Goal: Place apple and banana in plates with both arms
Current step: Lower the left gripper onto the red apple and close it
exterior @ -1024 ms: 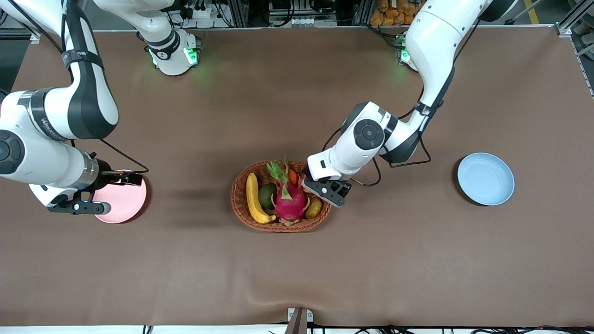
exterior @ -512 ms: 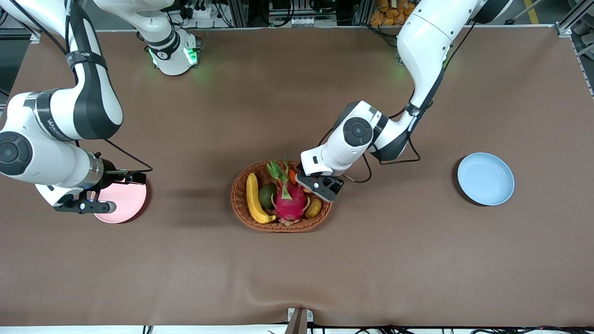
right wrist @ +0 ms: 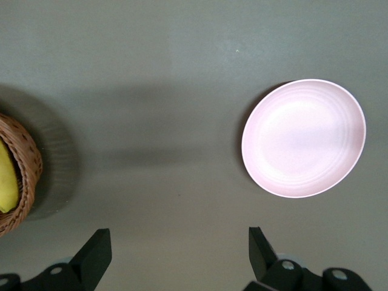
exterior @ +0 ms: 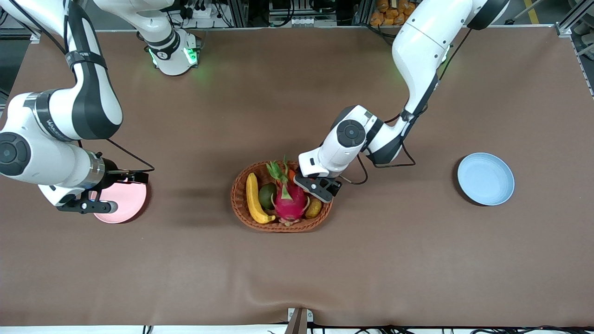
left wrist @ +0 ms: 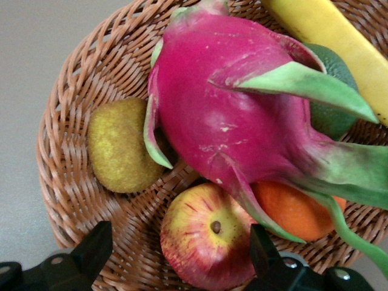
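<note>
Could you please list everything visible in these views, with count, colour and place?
Wicker basket: one, brown, mid-table.
Banana: one, yellow, in the basket at the end toward the right arm.
Dragon fruit: one, magenta with green scales, middle of the basket.
Green fruit: one, dark green, between banana and dragon fruit.
Apple: one, red and yellow, in the basket beside the dragon fruit, under the left gripper.
Orange fruit: one, beside the apple.
Yellow-brown fruit: one, in the basket.
Plates: two; pink plate toward the right arm's end, blue plate toward the left arm's end.
Left gripper: black, open over the apple.
Right gripper: black, open, over the table by the pink plate.
</note>
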Controlling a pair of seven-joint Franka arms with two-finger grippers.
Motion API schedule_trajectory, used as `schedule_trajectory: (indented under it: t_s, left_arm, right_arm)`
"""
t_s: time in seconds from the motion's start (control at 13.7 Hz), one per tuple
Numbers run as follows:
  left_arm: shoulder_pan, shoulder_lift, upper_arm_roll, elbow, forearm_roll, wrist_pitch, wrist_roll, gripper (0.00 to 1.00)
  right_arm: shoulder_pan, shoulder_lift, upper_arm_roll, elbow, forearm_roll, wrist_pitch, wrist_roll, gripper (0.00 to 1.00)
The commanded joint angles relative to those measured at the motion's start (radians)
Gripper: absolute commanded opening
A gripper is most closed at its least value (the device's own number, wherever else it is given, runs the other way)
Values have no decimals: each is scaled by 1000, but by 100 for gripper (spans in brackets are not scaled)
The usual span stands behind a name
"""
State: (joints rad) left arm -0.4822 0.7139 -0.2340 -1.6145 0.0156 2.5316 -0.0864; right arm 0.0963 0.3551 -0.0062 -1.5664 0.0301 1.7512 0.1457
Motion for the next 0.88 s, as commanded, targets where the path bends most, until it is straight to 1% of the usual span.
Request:
schedule_trajectory:
  t_s: [0.0, 0.44, 0.59, 0.66, 0.73, 0.8]
  left_arm:
    - [-24, 16, 12, 15, 27, 16, -41, 100]
    - [-41, 25, 13, 7, 29, 29, -53, 100]
    - [-45, 38, 34, 5, 30, 36, -53, 94]
    - [-45, 39, 39, 5, 30, 36, -53, 79]
    - [-45, 36, 41, 7, 33, 35, -46, 51]
    - [-38, 29, 39, 7, 47, 30, -46, 14]
  right_arm:
    - [-6, -5, 3, -6, 25, 4, -6, 100]
    - [-1, -5, 3, -4, 25, 19, -6, 100]
    - [5, -5, 3, -4, 25, 22, -6, 100]
    - [8, -5, 3, -4, 25, 24, -6, 100]
    - [10, -7, 3, -4, 25, 24, -6, 100]
    - [10, -5, 3, -4, 25, 25, -8, 100]
